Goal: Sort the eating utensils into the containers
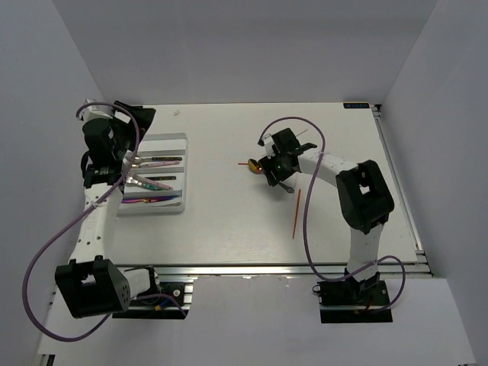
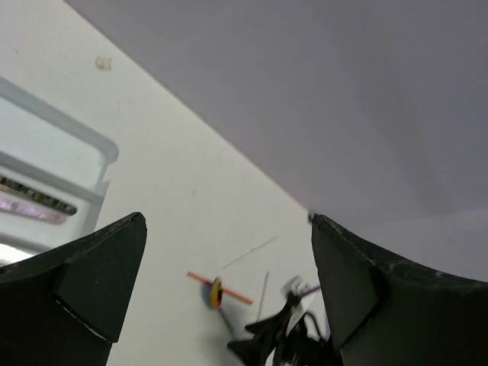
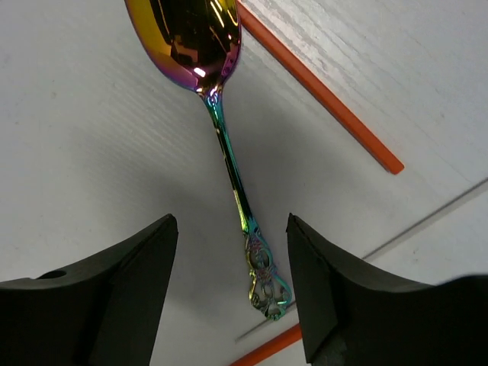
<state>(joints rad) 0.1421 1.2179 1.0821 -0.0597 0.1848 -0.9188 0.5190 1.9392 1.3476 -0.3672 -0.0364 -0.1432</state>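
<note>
Your right hand (image 3: 231,259), fingers apart, straddles the handle of the spoon (image 3: 194,38) lying well right of the tray (image 1: 184,179), set to pinch it; your left hand (image 2: 227,229) hangs spread and empty at the tray.

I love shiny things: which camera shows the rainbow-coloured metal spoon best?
The right wrist view: the rainbow-coloured metal spoon fills the frame, its ornate handle sharp. The top external view shows it as a small gold spot, and the left wrist view as a distant speck.
</note>
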